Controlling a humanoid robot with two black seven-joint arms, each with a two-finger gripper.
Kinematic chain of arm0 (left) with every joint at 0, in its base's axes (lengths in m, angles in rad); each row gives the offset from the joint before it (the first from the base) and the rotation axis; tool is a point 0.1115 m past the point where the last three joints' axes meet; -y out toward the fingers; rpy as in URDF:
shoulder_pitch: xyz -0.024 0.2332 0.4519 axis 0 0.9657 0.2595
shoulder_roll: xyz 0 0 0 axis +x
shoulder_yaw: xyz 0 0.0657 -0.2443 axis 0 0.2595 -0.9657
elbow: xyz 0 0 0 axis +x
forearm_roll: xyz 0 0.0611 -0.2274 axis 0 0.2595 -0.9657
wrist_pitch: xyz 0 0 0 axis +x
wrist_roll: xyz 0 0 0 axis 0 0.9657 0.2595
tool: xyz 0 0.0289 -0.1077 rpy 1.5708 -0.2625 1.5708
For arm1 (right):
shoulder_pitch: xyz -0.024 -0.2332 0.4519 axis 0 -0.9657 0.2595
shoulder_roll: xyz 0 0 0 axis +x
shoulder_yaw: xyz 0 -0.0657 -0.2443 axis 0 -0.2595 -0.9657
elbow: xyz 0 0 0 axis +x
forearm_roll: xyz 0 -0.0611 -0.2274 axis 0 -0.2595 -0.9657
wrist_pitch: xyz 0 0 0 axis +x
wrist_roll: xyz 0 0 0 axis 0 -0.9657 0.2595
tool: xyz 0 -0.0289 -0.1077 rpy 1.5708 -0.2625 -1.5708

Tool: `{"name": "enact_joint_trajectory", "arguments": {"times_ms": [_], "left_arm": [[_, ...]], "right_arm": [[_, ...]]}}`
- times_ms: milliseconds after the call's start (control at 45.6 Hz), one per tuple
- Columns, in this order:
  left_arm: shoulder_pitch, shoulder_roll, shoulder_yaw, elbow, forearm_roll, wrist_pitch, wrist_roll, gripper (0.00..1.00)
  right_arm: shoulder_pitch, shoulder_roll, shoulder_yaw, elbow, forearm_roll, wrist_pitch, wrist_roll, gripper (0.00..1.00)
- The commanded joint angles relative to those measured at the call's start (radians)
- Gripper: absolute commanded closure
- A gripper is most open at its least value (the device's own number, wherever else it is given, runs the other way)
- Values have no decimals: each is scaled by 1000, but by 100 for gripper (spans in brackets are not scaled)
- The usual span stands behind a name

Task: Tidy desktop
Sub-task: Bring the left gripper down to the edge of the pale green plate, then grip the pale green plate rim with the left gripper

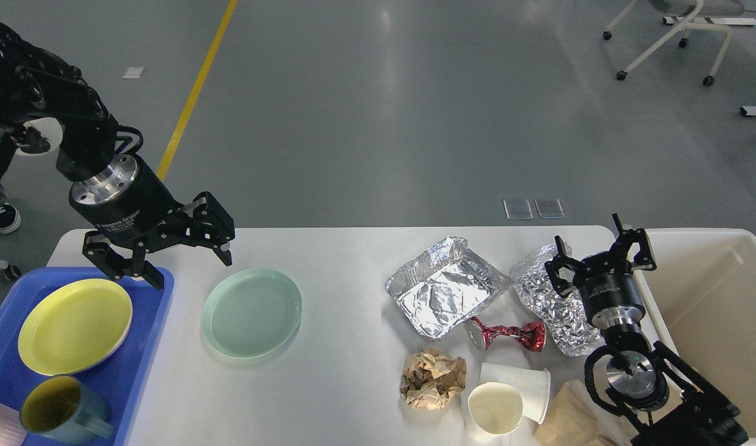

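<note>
White rectangular desktop fills lower view w/ round pale-green plate at its left-centre. Left gripper hovers well above plate's far-left rim, fingers wide. Right gripper over crumpled silver foil, fingers spread, empty

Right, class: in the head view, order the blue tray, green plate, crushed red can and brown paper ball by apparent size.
1. Blue tray, partly cut off by the frame
2. Green plate
3. Crushed red can and brown paper ball: too alike to rank
</note>
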Motion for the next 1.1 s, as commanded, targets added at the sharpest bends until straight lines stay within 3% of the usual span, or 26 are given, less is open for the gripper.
{"name": "enact_joint_trajectory", "arguments": {"times_ms": [0,153,351,460,548,657,942,1008,1073], "left_arm": [[117,-2,-2,33,-87,92,3,8],[240,-4,-19,30,-131,278,6,10],[361,27,-74,36,-194,456,6,11],[475,70,-189,70,-208,624,12,11],[562,73,-278,114,-210,710,26,7],[616,72,-323,159,-210,750,27,7],[716,76,-372,240,-292,754,32,7],[719,82,-368,232,-292,752,69,7],[739,82,-364,234,-295,755,159,7]], "right_arm": [[0,0,0,0,0,0,-1,0],[0,0,0,0,0,0,-1,0],[0,0,0,0,0,0,1,0],[0,0,0,0,0,0,1,0],[0,0,0,0,0,0,1,0],[0,0,0,0,0,0,-1,0],[0,0,0,0,0,0,-1,0],[0,0,0,0,0,0,1,0],[0,0,0,0,0,0,-1,0]]}}
